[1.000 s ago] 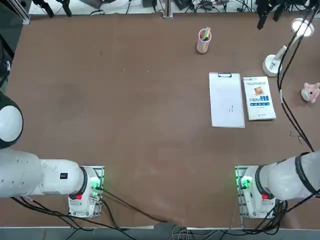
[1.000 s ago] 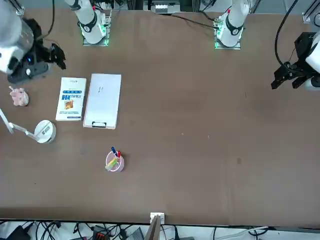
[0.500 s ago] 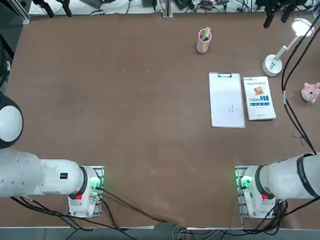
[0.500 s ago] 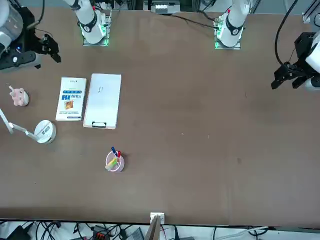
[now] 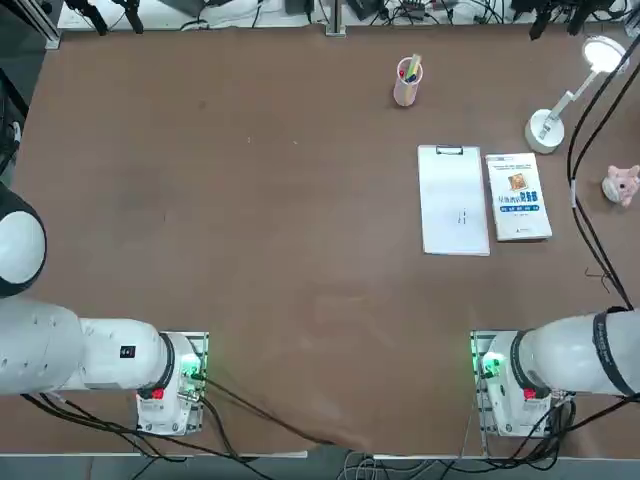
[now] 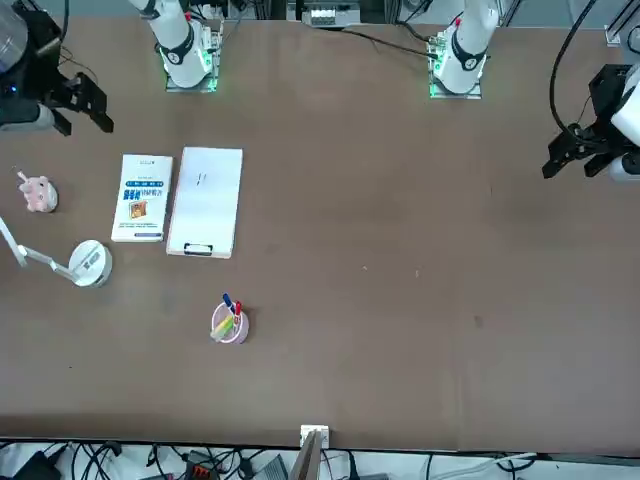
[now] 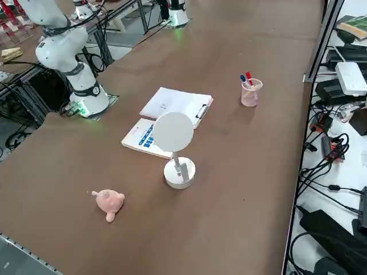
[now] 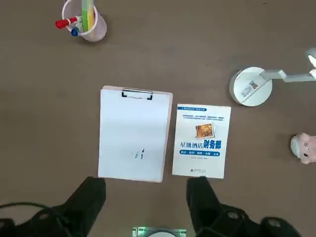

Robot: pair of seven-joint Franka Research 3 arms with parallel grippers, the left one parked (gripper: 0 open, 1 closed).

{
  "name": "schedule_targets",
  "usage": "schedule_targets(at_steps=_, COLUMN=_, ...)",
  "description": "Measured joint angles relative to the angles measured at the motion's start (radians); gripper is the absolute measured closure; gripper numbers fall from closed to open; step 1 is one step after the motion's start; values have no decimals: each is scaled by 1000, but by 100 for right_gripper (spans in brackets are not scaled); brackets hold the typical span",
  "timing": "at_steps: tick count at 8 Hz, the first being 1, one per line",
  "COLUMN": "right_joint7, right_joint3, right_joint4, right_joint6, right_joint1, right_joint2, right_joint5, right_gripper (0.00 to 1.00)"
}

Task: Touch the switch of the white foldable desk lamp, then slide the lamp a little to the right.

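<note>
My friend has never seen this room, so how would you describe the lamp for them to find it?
On the brown table, look past the white book. The lamp is white, with a round disc base, a thin slanting arm and a round head, unlike the pink pig nearby.

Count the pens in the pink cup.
4 show: a red-capped pen, a blue-capped pen beside it, a green one and a yellow one; others may be hidden.
</note>
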Motion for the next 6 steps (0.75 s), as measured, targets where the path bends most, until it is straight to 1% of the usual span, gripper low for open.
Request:
schedule_targets(at_steps=1, right_joint7=4, right_joint3=45, right_joint4=11, right_joint6=11, right_joint1=-38, right_joint2=11, right_joint5=0, right_gripper=0)
schedule_targets(at_steps=2, right_joint7=28, right_joint3=63, right_joint4=40, right_joint6=17, right_joint1=-51, right_joint2=34, right_joint5=0, right_gripper=0)
schedule_targets(at_steps=5, right_joint7=69, right_joint3=68, right_joint4=94, right_joint6=23, right_joint1=-53, right_joint2=101, right_joint5=0, right_gripper=0)
schedule_targets(at_steps=6, right_joint7=72, right_joint3=63, right_joint4=113, right_joint6=24, right_joint1=-46, right_joint2=124, right_joint5=0, right_gripper=0)
